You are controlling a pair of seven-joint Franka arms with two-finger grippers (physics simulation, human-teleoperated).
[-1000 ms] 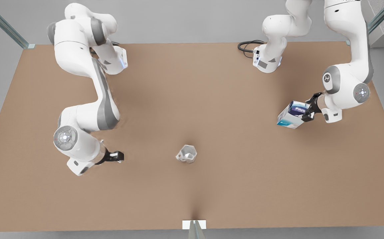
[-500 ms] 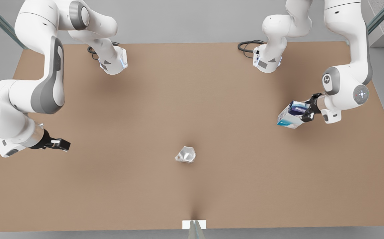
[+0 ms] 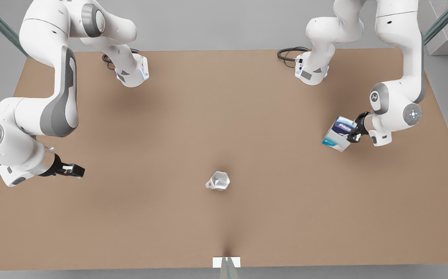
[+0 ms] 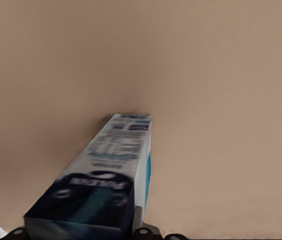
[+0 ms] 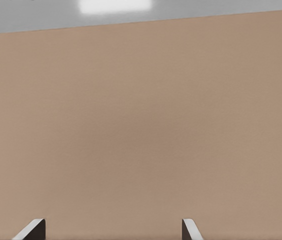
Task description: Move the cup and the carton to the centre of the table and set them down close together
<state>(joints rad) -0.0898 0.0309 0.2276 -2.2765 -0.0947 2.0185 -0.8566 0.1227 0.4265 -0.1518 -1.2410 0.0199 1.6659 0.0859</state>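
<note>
since half a second earlier, we saw the cup stay put and the carton-bearing arm draw slightly inward. we found the table (image 3: 247, 116) wide and tan. our left gripper (image 3: 352, 131), at the front view's right, had its fingers closed on the carton (image 3: 336, 135), which hung tilted above the tabletop, well apart from the centre. our right gripper (image 3: 73, 170), at the front view's left, waited over bare table with its fingers (image 5: 31, 231) spread wide and nothing between them. we saw the cup (image 3: 217, 181) resting near the table's centre.
</note>
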